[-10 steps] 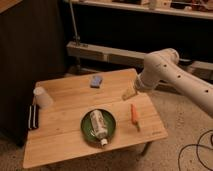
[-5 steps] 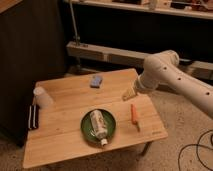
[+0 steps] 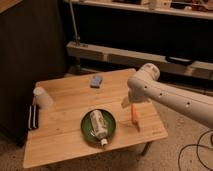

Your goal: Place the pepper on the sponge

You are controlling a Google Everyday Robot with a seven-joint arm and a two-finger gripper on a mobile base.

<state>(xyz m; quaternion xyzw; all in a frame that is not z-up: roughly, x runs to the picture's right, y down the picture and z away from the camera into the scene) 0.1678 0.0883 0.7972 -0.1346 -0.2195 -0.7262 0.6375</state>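
Observation:
The orange-red pepper (image 3: 134, 114) lies on the wooden table (image 3: 65, 130) near its right edge, right of the green plate (image 3: 113, 134). My gripper (image 3: 127, 102) hangs at the end of the white arm just above and left of the pepper's upper end. The light-blue sponge (image 3: 96, 80) rests near the table's far edge, well away from the gripper.
A white bottle with a printed label (image 3: 98, 125) lies on the green plate. A white cup (image 3: 43, 98) stands at the left, beside a black-and-white striped flat item (image 3: 33, 116). A metal shelf rail (image 3: 150, 57) runs behind the table. A dark cabinet (image 3: 25, 50) is to the left.
The arm has shifted slightly left and lower toward the pepper. The pepper and the sponge have not moved.

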